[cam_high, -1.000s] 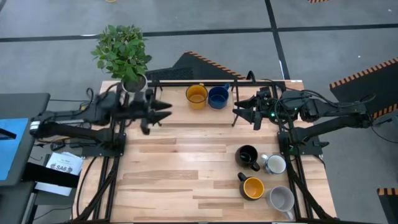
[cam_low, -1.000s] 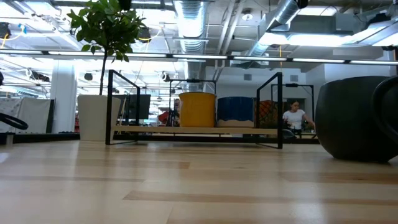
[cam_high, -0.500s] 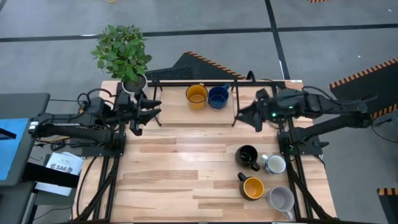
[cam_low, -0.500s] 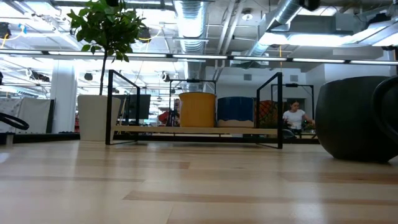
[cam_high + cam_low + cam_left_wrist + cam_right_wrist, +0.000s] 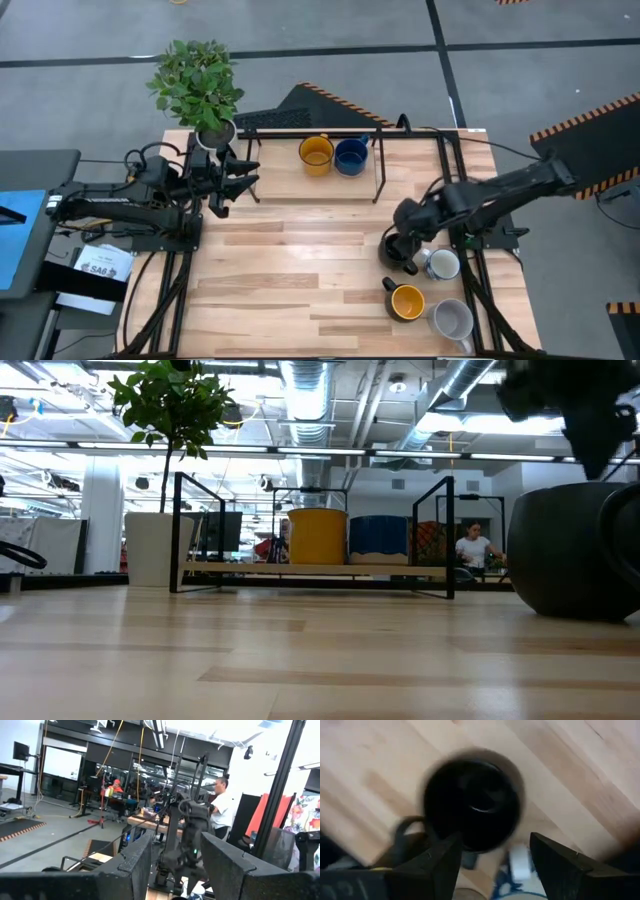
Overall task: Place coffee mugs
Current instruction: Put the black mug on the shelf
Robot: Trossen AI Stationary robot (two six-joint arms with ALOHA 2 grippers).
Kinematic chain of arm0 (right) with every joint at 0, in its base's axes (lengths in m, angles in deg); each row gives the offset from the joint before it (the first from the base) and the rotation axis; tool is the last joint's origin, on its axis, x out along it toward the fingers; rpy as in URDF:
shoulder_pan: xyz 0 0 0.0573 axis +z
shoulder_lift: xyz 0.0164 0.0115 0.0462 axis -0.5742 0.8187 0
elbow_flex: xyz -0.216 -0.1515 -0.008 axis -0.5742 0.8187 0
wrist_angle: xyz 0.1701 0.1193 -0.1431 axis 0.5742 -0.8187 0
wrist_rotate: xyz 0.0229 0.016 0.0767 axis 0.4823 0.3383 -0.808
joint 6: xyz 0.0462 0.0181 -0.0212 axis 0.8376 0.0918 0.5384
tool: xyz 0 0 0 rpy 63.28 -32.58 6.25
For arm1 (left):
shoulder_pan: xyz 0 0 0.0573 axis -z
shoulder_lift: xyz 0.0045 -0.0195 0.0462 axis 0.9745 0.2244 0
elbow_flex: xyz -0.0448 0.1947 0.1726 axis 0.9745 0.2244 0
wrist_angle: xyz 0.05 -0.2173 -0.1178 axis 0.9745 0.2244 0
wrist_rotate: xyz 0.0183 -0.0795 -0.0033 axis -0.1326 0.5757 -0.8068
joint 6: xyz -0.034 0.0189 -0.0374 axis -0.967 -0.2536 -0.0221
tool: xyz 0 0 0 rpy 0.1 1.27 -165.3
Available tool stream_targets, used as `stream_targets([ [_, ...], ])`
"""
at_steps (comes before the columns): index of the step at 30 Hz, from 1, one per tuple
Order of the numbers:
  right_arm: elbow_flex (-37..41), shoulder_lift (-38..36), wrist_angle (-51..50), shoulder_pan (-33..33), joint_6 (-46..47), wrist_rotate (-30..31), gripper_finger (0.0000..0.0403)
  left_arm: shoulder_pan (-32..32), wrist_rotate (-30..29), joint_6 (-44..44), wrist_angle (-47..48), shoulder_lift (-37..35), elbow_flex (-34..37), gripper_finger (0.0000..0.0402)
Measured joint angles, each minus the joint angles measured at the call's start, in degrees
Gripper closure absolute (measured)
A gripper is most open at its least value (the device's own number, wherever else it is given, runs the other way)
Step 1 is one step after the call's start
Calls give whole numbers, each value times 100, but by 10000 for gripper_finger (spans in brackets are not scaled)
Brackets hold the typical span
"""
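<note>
A yellow-orange mug (image 5: 316,154) and dark blue mug (image 5: 351,156) are held, seemingly empty, in the wire rack (image 5: 379,172). The right gripper (image 5: 408,222) is spread above the black mug (image 5: 398,251) on the wooden table (image 5: 290,260).

The middle of the bench (image 5: 290,260) and its whole near-left stretch lie bare, giving wide passage. Along the far edge a black wire rack (image 5: 378,170) holds a yellow mug (image 5: 316,154) and a blue mug (image 5: 351,156); its left bay is free. A potted plant (image 5: 199,88) blocks the far-left corner. By the right edge, the black mug (image 5: 398,254), white marked mug (image 5: 441,264), second yellow mug (image 5: 406,301) and grey mug (image 5: 454,320) crowd together with narrow gaps between them.
</note>
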Motion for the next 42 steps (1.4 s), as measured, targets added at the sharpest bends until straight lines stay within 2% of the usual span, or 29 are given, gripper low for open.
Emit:
stream_targets([
  [9, 204, 725, 154, 27, 73, 590, 143, 0, 0, -2, 0, 0, 0, 249],
  [18, 200, 1389, 236, 25, -38, 612, 149, 0, 2, -247, 2, 0, 0, 249],
  [23, 202, 1611, 247, 25, -171, 609, 180, 0, 2, -243, 10, 0, 0, 249],
  [26, 141, 1637, 237, 25, -212, 586, 223, 0, 2, -243, 13, 0, 0, 249],
  [32, -782, 1354, -97, -85, -953, 442, 362, 0, 2, -357, 27, 0, 0, 249],
  [37, -1835, 1236, 15, -517, -1652, 454, 367, 0, 0, -310, 56, 0, 0, 249],
  [42, -2955, 1666, 331, -979, -2460, 724, 367, 0, 0, -304, 57, 0, 0, 249],
])
